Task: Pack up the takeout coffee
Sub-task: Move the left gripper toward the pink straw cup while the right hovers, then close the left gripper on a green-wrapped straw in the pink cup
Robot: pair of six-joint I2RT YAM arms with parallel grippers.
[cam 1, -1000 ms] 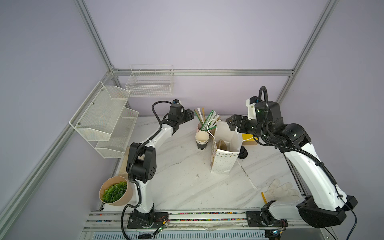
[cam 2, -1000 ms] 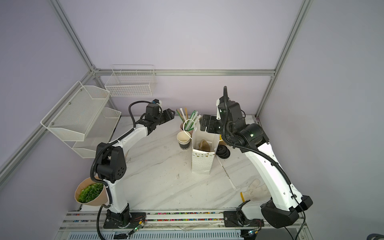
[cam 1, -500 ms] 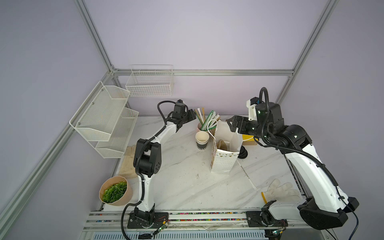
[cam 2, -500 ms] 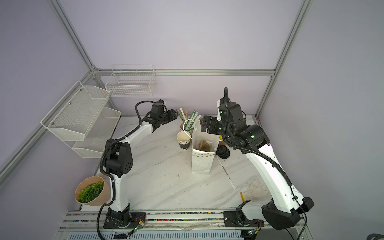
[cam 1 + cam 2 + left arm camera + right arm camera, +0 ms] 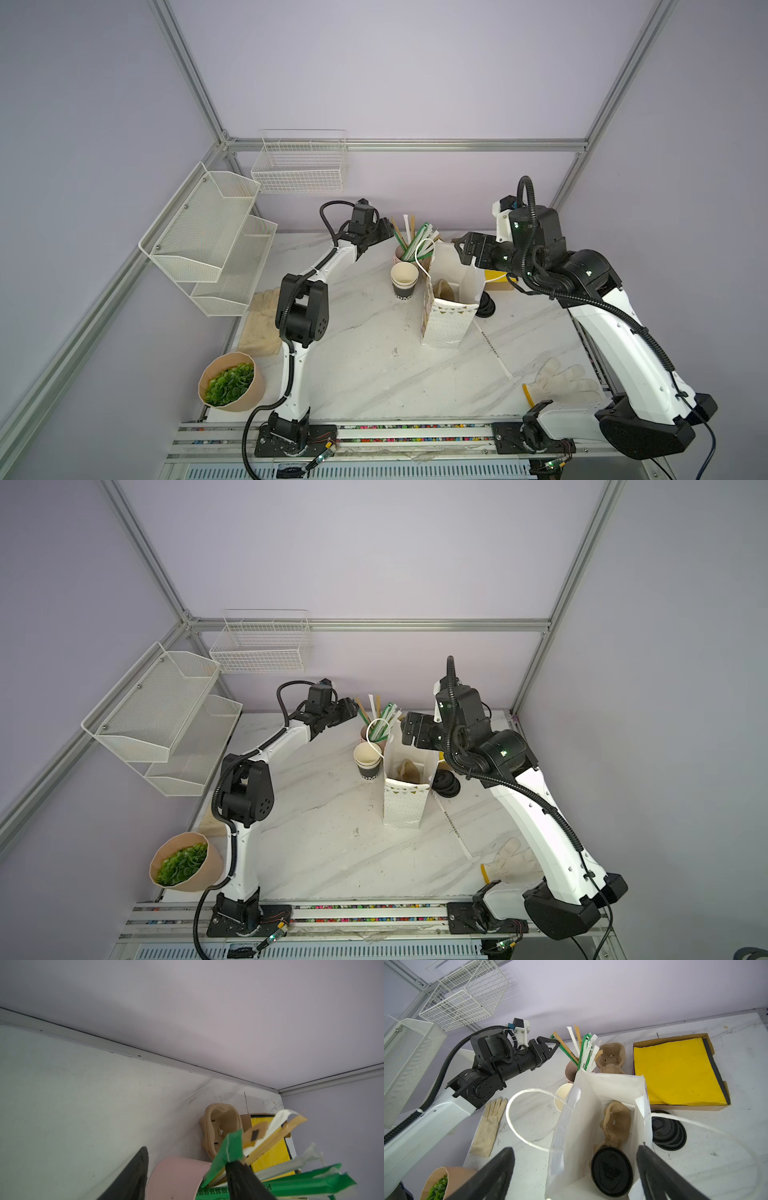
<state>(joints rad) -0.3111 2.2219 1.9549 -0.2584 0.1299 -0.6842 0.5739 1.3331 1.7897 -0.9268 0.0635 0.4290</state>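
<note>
Closer to the straw cup [image 5: 570,1071] the left gripper [image 5: 387,233] has been brought, jaws half apart, nothing gripped. Above the bag [image 5: 612,1084] the right gripper [image 5: 575,1147] is held wide. Inside, the takeout coffee [image 5: 611,1171] is already seated, lidded, so a straw seems wanted next.

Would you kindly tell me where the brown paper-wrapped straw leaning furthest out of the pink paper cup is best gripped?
Pinch the brown straw at its upper end, above the rim of the pink cup, from the side of the left gripper: it leans that way, a green straw right alongside it.
</note>
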